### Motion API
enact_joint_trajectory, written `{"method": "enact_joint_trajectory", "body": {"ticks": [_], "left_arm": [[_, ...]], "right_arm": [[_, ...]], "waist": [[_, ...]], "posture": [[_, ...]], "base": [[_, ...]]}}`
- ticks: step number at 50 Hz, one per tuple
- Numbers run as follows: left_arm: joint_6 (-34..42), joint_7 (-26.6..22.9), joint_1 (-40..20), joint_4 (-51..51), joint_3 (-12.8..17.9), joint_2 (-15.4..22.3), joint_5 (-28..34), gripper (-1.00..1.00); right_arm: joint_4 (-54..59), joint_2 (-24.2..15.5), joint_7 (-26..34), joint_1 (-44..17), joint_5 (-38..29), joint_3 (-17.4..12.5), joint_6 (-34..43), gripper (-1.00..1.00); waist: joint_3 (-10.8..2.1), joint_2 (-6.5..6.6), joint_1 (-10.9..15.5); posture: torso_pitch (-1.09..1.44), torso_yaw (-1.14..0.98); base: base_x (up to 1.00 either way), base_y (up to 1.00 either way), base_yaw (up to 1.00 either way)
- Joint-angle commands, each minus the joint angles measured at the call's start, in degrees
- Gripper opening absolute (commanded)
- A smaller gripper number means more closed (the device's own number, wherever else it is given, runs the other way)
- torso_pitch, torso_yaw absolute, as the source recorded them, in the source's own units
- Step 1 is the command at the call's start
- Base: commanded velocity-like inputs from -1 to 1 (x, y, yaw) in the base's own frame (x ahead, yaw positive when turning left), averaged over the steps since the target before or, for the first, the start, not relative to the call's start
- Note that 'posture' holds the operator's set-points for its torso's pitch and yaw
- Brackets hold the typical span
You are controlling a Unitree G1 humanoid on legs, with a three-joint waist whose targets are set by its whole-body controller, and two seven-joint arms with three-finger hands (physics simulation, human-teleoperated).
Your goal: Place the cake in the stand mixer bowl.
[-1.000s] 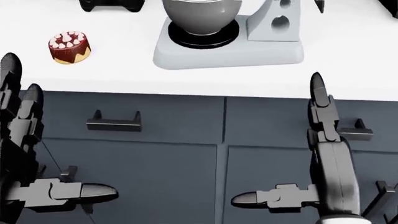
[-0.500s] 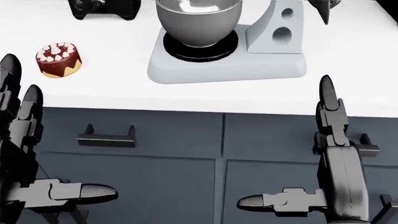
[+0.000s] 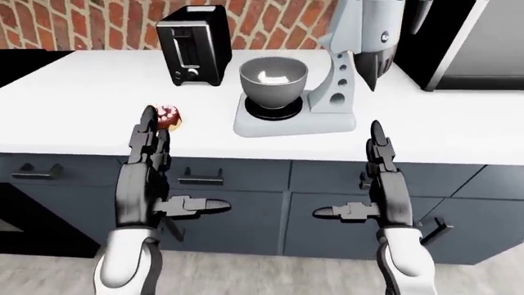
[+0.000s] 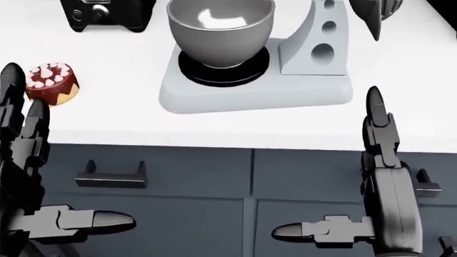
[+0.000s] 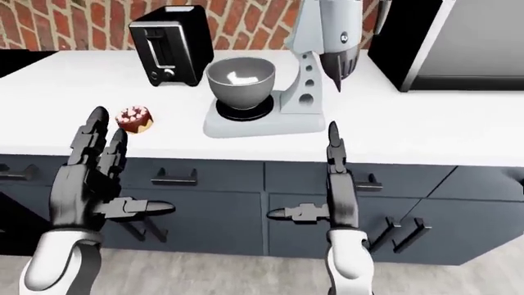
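A small round cake [image 4: 50, 83] with chocolate sides and pink-white topping sits on the white counter [image 4: 107, 118], at the left of the head view. The steel mixer bowl [image 4: 220, 29] stands empty on the grey stand mixer [image 4: 314, 53], whose head is tilted up. My left hand [image 5: 110, 169] is open, fingers pointing up, below the counter edge and just below the cake; in the left-eye view its fingers [image 3: 145, 132] partly cover the cake. My right hand [image 3: 360, 178] is open too, held below the counter edge under the mixer's right side. Neither hand holds anything.
A black toaster [image 3: 192, 43] stands left of the bowl against the brick wall [image 3: 74, 24]. A dark appliance [image 3: 467, 43] rises at the counter's right end. Dark cabinet drawers with handles [image 4: 111, 176] run under the counter.
The camera has moved closer: counter, mixer and cake slid down in the head view, and the cake drifted left. Both hands keep their open pose.
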Motion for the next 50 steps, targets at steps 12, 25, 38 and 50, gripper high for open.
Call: {"method": "enact_joint_trajectory", "body": {"ticks": [12,25,38,50], "left_arm": [[-1.73,0.21,-0.64,-1.63,0.26,0.29,0.21,1.0],[-1.99,0.19,-0.55,-1.48,0.08,0.21,0.36,1.0],[-2.06,0.19,-0.54,-1.48,0.06,0.2,0.41,1.0],[-2.1,0.15,-0.4,-1.58,0.02,0.16,0.43,1.0]], "right_arm": [[-2.38,0.12,-0.17,-0.36,0.0,0.17,-1.79,1.0],[-4.95,0.05,0.2,2.5,0.96,-2.86,-2.29,1.0],[-4.89,0.57,1.02,4.9,1.93,-6.23,-5.01,1.0],[-5.25,0.98,0.92,5.92,1.83,-6.25,-5.57,1.0]], "waist": [[-1.01,-0.59,0.79],[-0.4,-1.24,0.22],[-0.88,-0.91,0.88],[-0.37,-1.79,0.24]], "posture": [[0.0,0.0],[0.0,0.0],[0.0,0.0],[0.0,0.0]], "base": [[0.1,0.0,0.0],[0.1,0.0,0.0],[0.1,0.0,0.0],[0.1,0.0,0.0]]}}
